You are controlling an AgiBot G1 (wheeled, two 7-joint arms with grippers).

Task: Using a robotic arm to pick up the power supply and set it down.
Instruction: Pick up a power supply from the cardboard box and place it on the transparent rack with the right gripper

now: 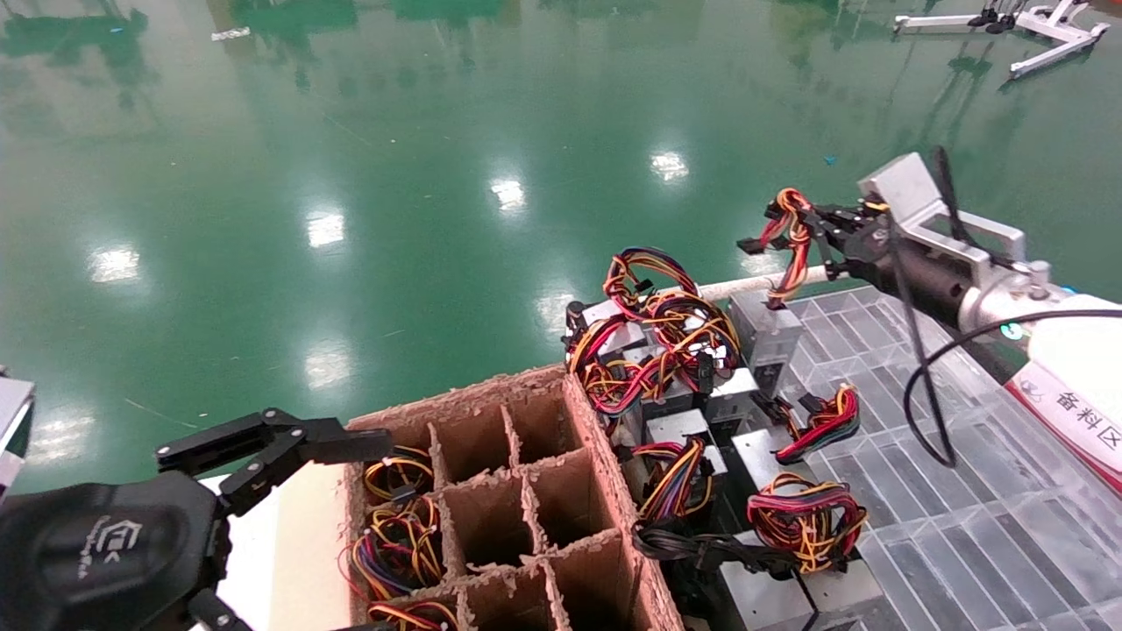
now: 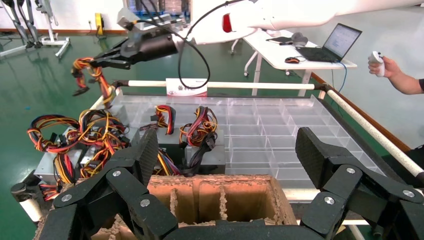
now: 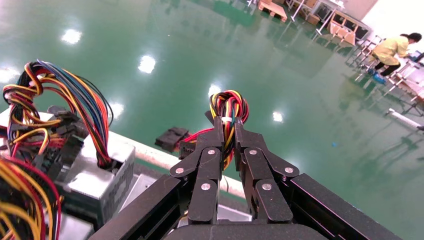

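Above the far edge of the clear compartmented tray (image 1: 982,491), the right end effector (image 1: 820,237) is clamped on a loop of red, orange, yellow and black wires (image 1: 791,235); the right wrist view shows that wire bundle (image 3: 229,112) pinched between nearly closed fingers; a power supply (image 1: 766,331) hangs just under it by those wires, close over the cluster of other units, so I judge this the set-down, with the box nearly in place.

The next move calls for shifting it slightly in beside the other units, setting it down gently and letting go, since a box slung by its wires may swing.

The left end effector (image 1: 289,451) sits idle with fingers spread, near the brown cardboard crate (image 1: 543,491).

Count: two arms; one crate with roughly nine cells, three on its left side holding wire coils; one tray; power supplies about eight or more, the exact number hidden under cables.
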